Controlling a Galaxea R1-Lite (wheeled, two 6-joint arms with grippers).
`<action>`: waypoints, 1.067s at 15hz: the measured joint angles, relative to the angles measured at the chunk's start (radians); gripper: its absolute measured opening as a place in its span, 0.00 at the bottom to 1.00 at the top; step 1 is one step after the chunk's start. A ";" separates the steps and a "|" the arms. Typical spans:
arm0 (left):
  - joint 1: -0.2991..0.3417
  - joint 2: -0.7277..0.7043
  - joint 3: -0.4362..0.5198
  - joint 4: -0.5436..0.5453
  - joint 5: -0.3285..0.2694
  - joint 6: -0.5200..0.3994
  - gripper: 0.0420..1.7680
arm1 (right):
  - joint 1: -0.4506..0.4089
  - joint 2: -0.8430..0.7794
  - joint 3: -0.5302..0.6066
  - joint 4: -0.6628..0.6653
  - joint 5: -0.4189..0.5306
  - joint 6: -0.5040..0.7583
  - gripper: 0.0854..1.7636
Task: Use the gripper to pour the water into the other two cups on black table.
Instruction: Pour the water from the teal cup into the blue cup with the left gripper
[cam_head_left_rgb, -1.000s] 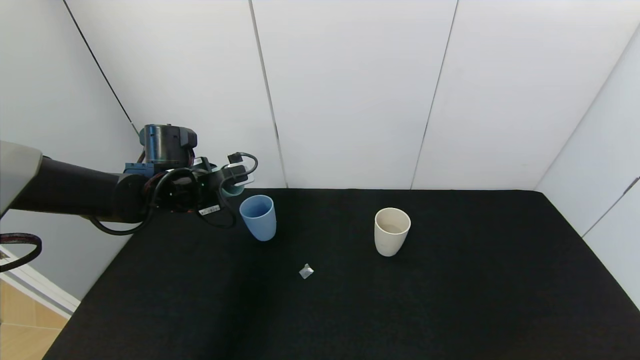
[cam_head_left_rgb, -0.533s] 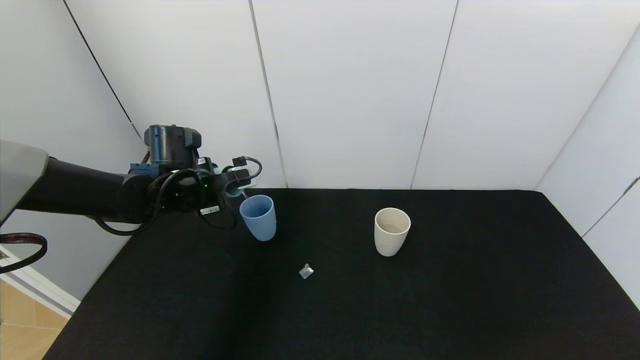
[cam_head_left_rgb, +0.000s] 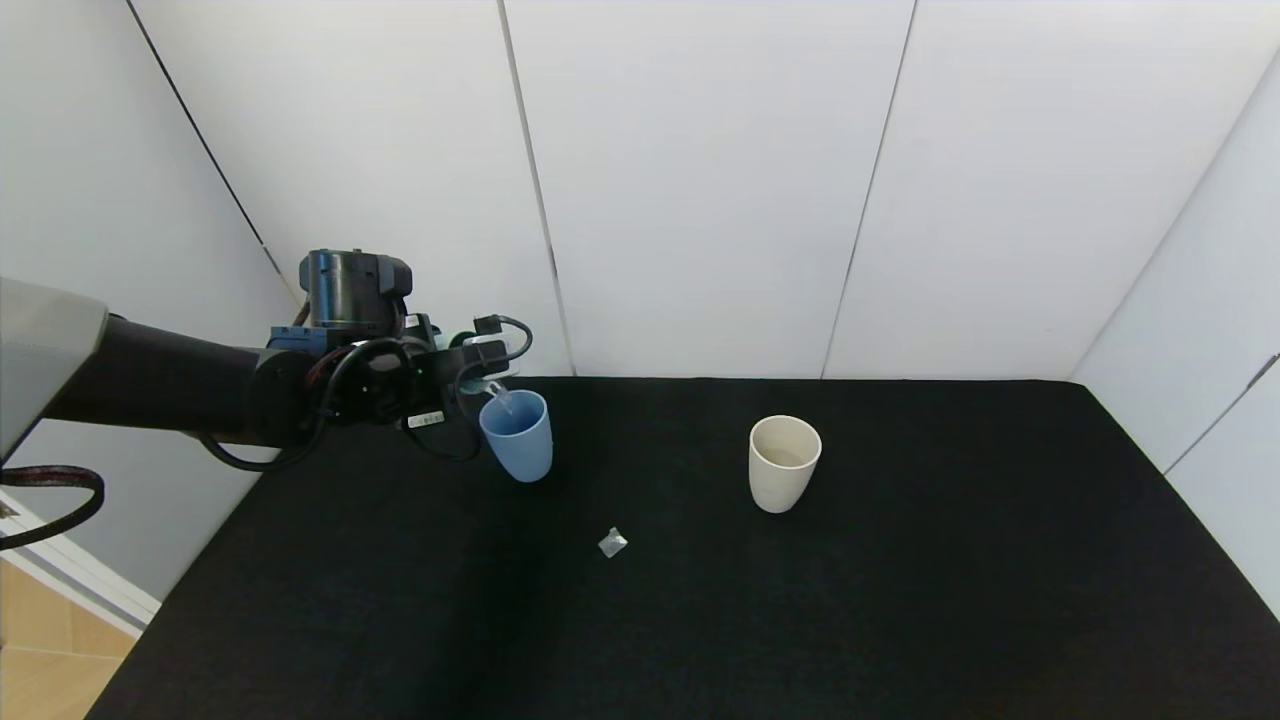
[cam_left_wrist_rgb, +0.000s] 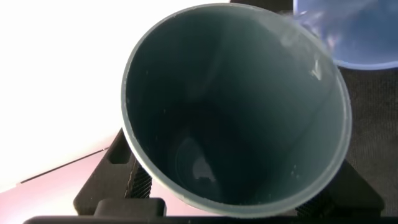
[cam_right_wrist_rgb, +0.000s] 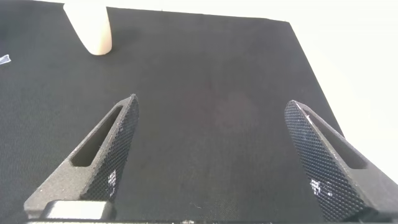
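Note:
My left gripper (cam_head_left_rgb: 470, 365) is shut on a teal-green tumbler (cam_left_wrist_rgb: 233, 112) and holds it tipped over the light blue cup (cam_head_left_rgb: 517, 434) at the back left of the black table (cam_head_left_rgb: 700, 600). A thin clear stream of water (cam_head_left_rgb: 500, 396) runs from the tumbler's lip into the blue cup, whose rim shows in the left wrist view (cam_left_wrist_rgb: 357, 31). The cream-beige cup (cam_head_left_rgb: 783, 462) stands upright to the right, apart; it also shows in the right wrist view (cam_right_wrist_rgb: 90, 28). My right gripper (cam_right_wrist_rgb: 211, 155) is open and empty above bare table, outside the head view.
A small clear crumpled scrap (cam_head_left_rgb: 612, 542) lies on the table in front of and between the two cups. White wall panels (cam_head_left_rgb: 700, 180) close in the back and both sides. The table's left edge drops to a wooden floor (cam_head_left_rgb: 40, 660).
My left gripper has moved a little right toward the blue cup, tipping the tumbler further. A water stream now runs into the blue cup. The cups have not moved.

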 joint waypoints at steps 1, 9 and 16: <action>0.000 0.000 0.000 0.000 0.000 0.000 0.67 | 0.000 0.000 0.000 0.000 0.000 0.000 0.97; 0.002 -0.006 0.015 -0.001 -0.012 -0.032 0.67 | -0.001 0.000 0.000 0.000 0.000 0.000 0.97; 0.011 -0.034 0.008 0.014 -0.063 -0.281 0.67 | -0.001 0.000 0.000 0.000 0.000 0.000 0.97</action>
